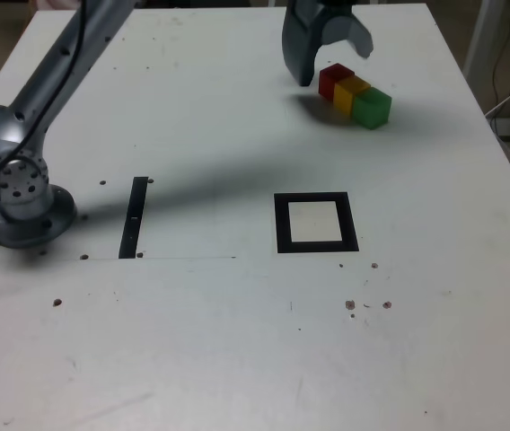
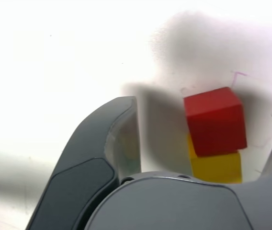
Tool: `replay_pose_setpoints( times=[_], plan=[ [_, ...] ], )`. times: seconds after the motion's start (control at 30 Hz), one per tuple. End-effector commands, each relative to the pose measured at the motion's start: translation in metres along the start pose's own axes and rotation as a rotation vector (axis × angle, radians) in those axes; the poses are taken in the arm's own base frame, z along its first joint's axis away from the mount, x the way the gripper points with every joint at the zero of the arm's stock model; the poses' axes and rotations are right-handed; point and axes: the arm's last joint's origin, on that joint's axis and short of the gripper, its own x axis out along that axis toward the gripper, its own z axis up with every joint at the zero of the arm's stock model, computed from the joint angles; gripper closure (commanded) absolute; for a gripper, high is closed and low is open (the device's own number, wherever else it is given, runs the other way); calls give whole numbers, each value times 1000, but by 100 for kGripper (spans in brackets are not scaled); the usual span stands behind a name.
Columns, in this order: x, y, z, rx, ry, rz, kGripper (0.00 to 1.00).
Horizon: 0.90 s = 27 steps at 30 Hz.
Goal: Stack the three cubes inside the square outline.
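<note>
The hand [image 1: 337, 67], its fingers wide apart and holding nothing, is over the red cube [image 1: 331, 81], which sits in a touching row with the yellow [image 1: 351, 92] and green [image 1: 372, 109] ones, beyond the black square outline [image 1: 283, 224] on the white surface [image 1: 192, 350]. Judging by this, centre both fingers around red before lowering, then close gently, so yellow isn't nudged.
</note>
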Motion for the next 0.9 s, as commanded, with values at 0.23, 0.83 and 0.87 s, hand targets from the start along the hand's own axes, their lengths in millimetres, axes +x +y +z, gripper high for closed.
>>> replay_pose_setpoints(
  times=[0.23,0.83,0.87],
  plan=[
    [15,6,13,-14,16,-16,1],
    [29,6,22,-33,47,-30,29],
    [29,7,22,-34,45,-29,33]
  ],
)
